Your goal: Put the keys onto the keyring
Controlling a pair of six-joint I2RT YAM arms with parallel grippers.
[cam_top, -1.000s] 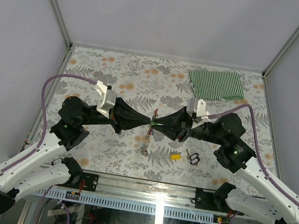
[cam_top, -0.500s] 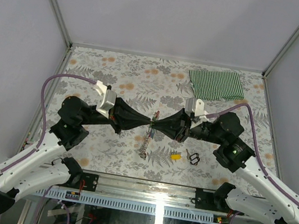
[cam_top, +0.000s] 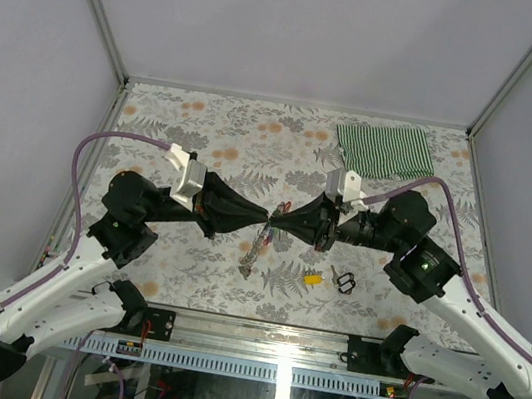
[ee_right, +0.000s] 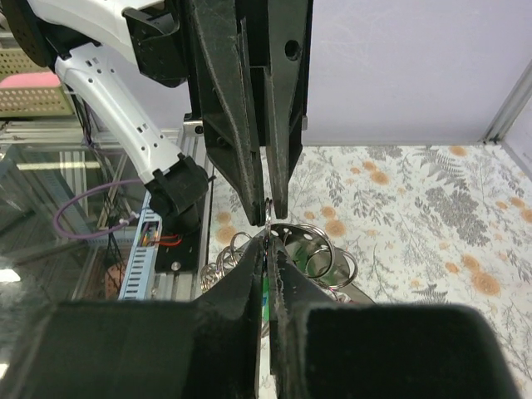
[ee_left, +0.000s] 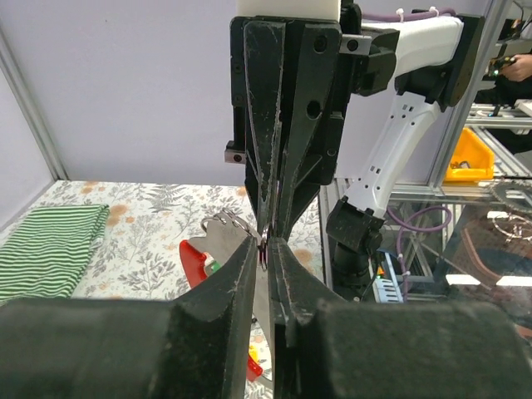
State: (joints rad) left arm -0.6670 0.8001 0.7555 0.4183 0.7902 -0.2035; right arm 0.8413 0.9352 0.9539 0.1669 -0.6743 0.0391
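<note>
Left claw: narrow, pinching the keyring above the table middle.
Right claw: closed on the keyring's wire, tip-to-tip.

**Item: my two arms, a matched pair.**

- Left arm: white shell on the lower links, with black housings at the joints and toward the wrist.
- Right arm: same build. There is a green spot on its black elbow housing, possibly a status light.
- Cables: one mauve hose per arm, bound with small white zip ties.
- Camera brackets: a white block on each wrist.
- Left gripper: two matte black fingers, broad at the root and tapering to thin tips.
- Right gripper: identical. Both pincers show round screw holes in the finger sides.
- Bases: black.
</note>
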